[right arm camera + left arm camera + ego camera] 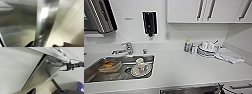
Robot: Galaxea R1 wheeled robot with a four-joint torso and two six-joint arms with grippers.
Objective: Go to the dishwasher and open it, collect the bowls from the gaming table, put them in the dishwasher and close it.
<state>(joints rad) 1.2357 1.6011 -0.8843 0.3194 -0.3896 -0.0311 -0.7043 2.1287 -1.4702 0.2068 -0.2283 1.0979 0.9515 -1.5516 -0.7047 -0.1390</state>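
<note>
Dishwasher handle is filling my right wrist view; can't tell the grip state. From the left wrist, I'm seeing the right gripper touching the handle's end. Steel front is sitting below the counter, 6 o'clock; sink at 9.

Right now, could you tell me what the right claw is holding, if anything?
It is at the dishwasher's bar handle, apparently around it, though a firm grip cannot be told.

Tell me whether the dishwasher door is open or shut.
Ajar: the left wrist view shows the dishwasher front tilted out, a dark gap along its edge.
</note>
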